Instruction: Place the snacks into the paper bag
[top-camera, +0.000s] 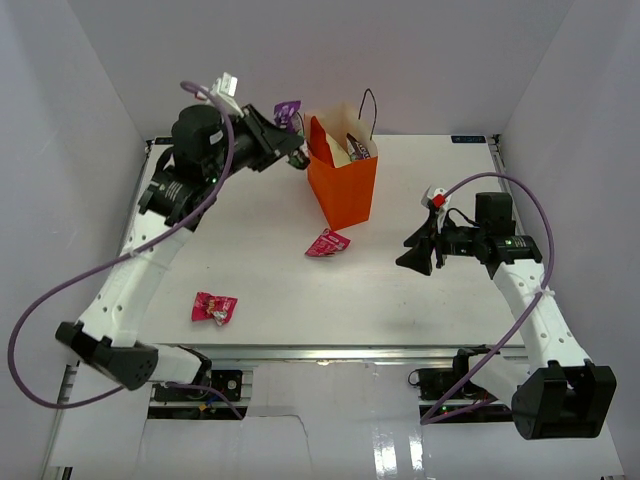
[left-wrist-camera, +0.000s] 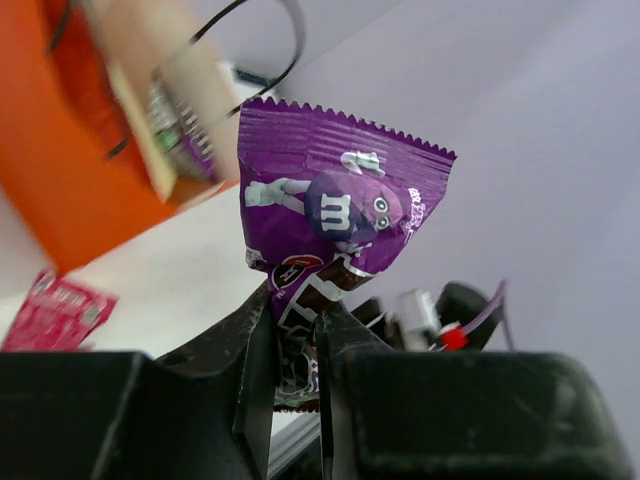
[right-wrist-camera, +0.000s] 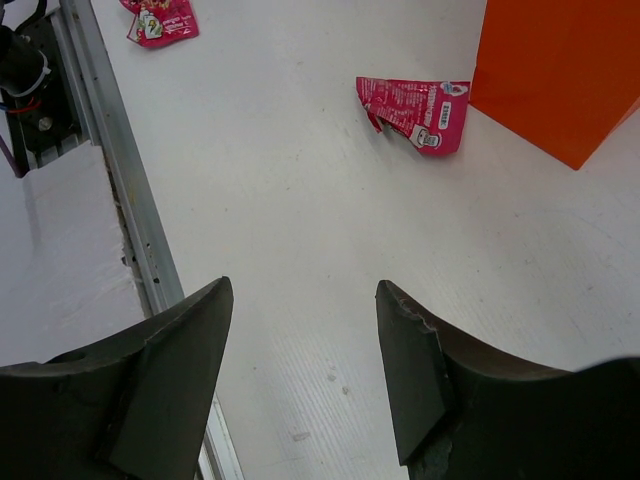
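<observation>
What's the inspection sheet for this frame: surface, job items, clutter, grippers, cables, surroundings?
Surface: white table, matte.
Job's things: orange paper bag upright; purple packet held up beside its mouth; pink packet lying near the bag's base; second pink packet toward the near-left of the table.
Clutter: nothing seen.
Grippers: left gripper fingers shut on the purple packet; right gripper open, empty, over the table.
Cables: purple cables loop off each arm, apart from the bag.
Surroundings: white walls on three sides.
</observation>
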